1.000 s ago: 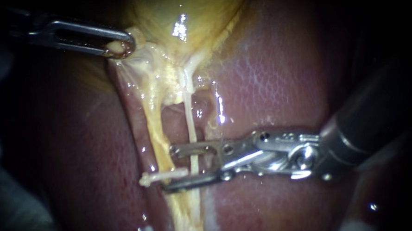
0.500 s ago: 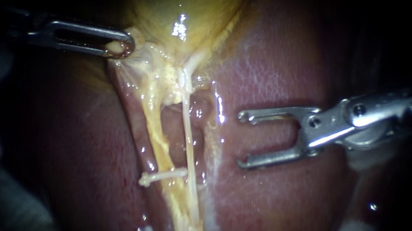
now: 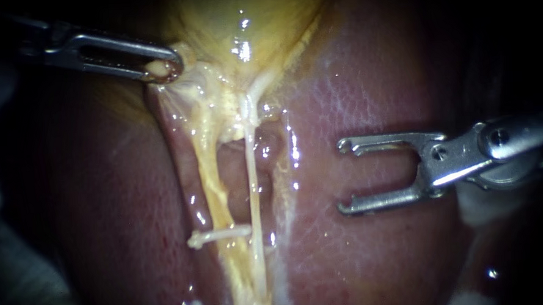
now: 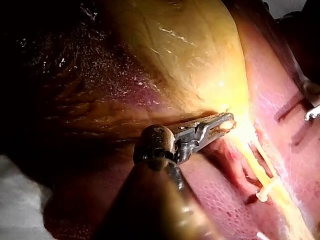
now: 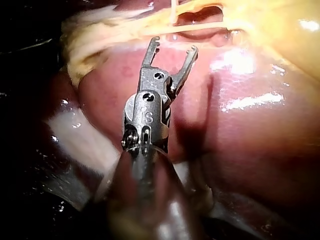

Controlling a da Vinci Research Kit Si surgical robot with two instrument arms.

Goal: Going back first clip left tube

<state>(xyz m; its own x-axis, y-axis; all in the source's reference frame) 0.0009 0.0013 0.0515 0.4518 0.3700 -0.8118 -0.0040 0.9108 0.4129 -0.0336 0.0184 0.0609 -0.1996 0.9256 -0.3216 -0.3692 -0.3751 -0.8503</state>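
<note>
The white clip [image 3: 217, 235] sits crosswise on the left tube [image 3: 206, 173], the yellowish strand that runs down from the gallbladder [image 3: 247, 19], and I place everything else from that clip. One end of the clip sticks out to the left of the tube. The other end reaches the thin pale tube [image 3: 251, 178] just to the right, though I cannot tell whether it touches it.

My right instrument [image 3: 345, 177] is well to the right of the clip and a little above it, over bare liver [image 3: 354, 87] and apart from both tubes. Its jaws are spread wide with nothing between them, and their tips point toward the clip.

My left instrument [image 3: 161, 68] is far above the clip and slightly to its left. Its jaws are pinched on a fold of pale tissue [image 3: 186, 83] at the gallbladder's neck, and the fold is drawn taut.
</note>
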